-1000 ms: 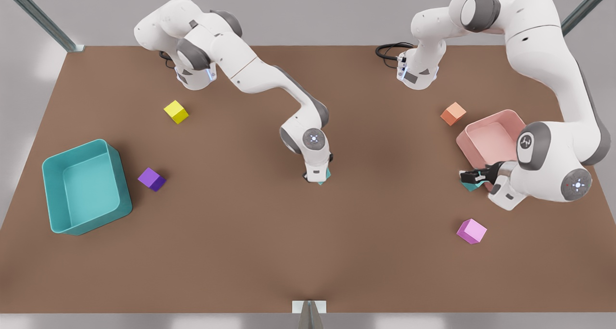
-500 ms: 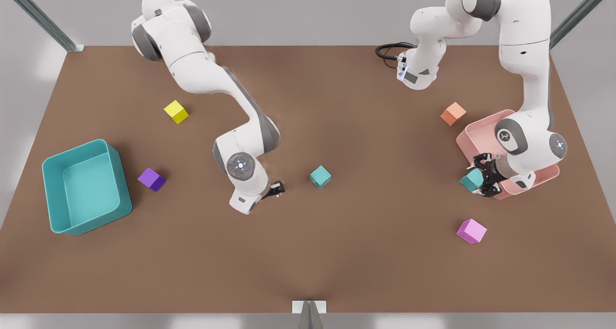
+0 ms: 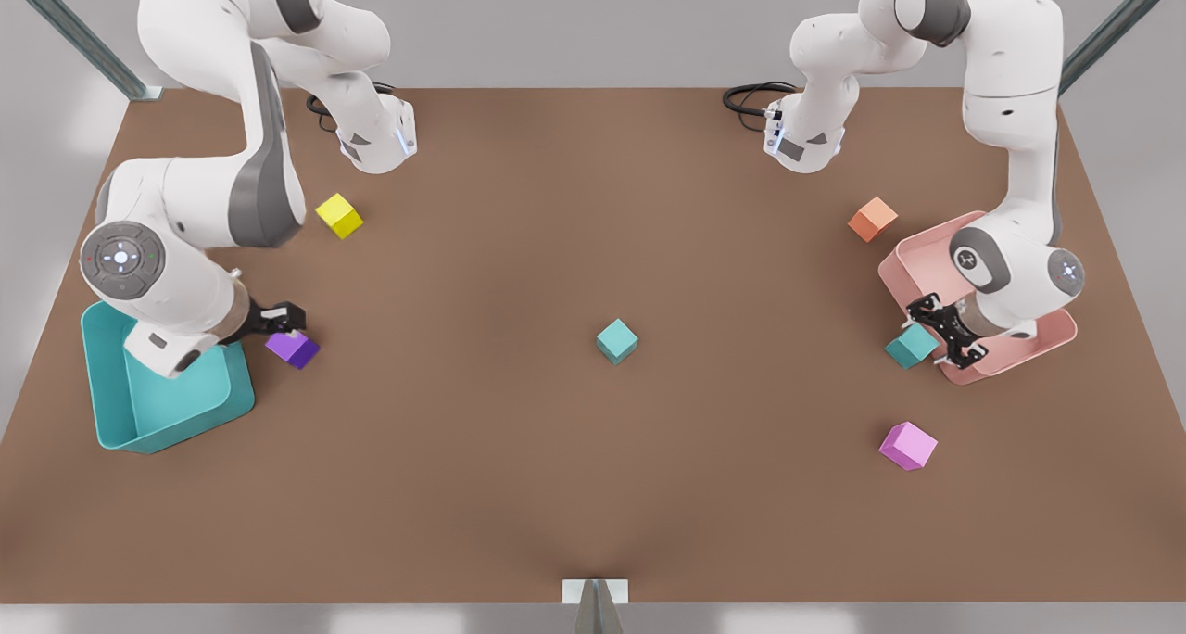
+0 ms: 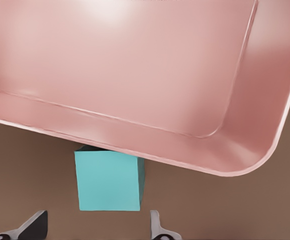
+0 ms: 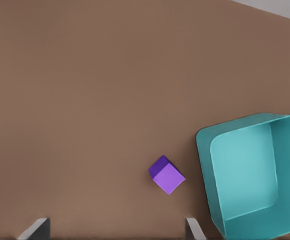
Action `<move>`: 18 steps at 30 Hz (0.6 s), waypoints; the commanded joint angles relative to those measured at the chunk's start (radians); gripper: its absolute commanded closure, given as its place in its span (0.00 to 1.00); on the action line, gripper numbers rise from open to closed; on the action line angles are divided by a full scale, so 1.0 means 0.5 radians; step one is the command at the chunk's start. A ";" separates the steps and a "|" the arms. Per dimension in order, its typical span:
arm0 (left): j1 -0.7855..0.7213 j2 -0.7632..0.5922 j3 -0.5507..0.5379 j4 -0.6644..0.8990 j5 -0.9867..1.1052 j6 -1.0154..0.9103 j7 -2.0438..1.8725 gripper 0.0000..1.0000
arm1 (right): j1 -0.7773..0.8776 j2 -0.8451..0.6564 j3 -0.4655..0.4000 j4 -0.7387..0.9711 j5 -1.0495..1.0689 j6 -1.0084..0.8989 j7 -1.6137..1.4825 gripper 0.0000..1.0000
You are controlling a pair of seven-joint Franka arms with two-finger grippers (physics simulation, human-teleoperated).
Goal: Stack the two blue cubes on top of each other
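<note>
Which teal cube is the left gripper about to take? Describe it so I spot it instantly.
Find the pink tray at the front view's right. The small matte teal cube touches its left wall, below the open left gripper. The other teal cube sits alone mid-table.

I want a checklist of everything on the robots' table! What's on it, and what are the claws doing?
Surface: brown table, bare in the middle but for one cube.
Job's things: one blue cube alone at centre; other blue cube against the pink tray; not stacked.
Clutter: yellow cube, purple cube, orange cube, pink cube, teal bin.
Grippers: left gripper open, by the tray-side cube; right gripper open, above the purple cube.
Cables: black cable at the far edge.
Surroundings: grey walls, metal struts.
</note>
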 commanded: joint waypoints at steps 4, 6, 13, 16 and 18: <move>-0.003 0.061 -0.003 -0.007 0.018 0.112 -0.706 0.00 | -0.354 -0.136 0.185 0.013 -0.005 -0.366 -0.354 0.00; 0.000 0.094 -0.003 -0.010 0.024 0.112 -0.699 0.00 | -0.422 -0.133 0.268 -0.021 -0.020 -0.222 -0.296 0.00; 0.003 0.242 -0.006 -0.010 0.024 0.170 -0.659 0.00 | -0.361 -0.302 0.262 -0.343 -0.143 -0.020 -0.241 0.00; -0.010 0.297 -0.027 -0.016 0.015 0.182 -0.663 0.00 | -0.358 -0.280 0.253 -0.322 -0.137 -0.017 -0.244 0.00; -0.034 0.263 -0.058 -0.016 0.011 0.167 -0.681 0.51 | -0.352 -0.250 0.253 -0.316 -0.134 0.002 -0.244 0.00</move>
